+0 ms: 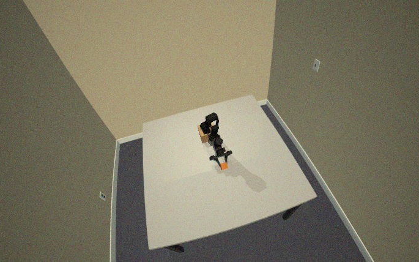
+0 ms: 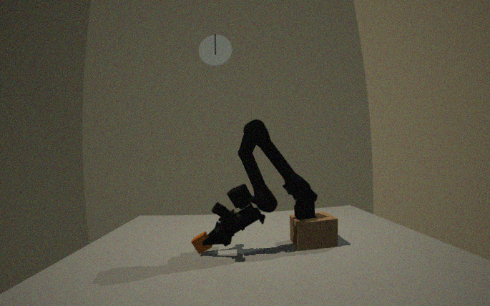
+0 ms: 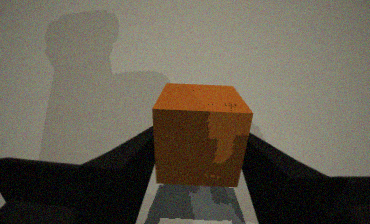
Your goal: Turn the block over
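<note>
The orange block sits between the two black fingers of my gripper, near the middle of the white table. The fingers press on its left and right sides. In the exterior view the arm leans low and forward, and the block is tilted with its lower edge at or just above the table top. I cannot make out a mark on any face that shows.
The arm stands on a brown wooden box at the back middle of the table. The arm's shadow falls on the table beside the block. Walls close in behind and to both sides.
</note>
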### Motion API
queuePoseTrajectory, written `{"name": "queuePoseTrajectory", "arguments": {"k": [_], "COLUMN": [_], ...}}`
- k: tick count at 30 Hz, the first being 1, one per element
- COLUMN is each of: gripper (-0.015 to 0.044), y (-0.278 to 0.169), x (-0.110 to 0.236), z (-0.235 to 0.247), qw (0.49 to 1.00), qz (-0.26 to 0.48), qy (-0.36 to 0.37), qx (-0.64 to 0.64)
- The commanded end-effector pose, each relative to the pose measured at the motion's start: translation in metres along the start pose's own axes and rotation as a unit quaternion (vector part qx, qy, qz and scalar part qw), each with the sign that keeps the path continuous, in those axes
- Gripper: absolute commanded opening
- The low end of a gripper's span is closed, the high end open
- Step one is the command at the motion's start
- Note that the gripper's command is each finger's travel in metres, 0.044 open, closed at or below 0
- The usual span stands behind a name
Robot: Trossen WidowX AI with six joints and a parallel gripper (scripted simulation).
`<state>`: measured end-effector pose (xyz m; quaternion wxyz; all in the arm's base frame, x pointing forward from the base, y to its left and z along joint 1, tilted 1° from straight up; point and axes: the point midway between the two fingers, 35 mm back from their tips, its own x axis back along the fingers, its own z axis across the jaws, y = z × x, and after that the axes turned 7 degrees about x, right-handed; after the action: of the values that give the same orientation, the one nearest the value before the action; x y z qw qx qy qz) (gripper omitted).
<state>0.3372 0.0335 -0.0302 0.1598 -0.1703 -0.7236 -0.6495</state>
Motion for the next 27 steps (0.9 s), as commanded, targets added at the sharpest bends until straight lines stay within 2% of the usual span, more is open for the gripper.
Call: {"name": "queuePoseTrajectory", "arguments": {"k": [1,6,27], "gripper": [0.0315,0.044,0.044], "y": [0.0007,0.0007,0.0007], "x": [0.0001,0.0001,0.0001], "z": [-0.0007,-0.0007,-0.0007], "qw": [1.0,1.0,1.0], "qz": [-0.002,-0.002,-0.002], "qy": [-0.002,-0.002,-0.002], "qx": [0.003,0.003,0.003]}}
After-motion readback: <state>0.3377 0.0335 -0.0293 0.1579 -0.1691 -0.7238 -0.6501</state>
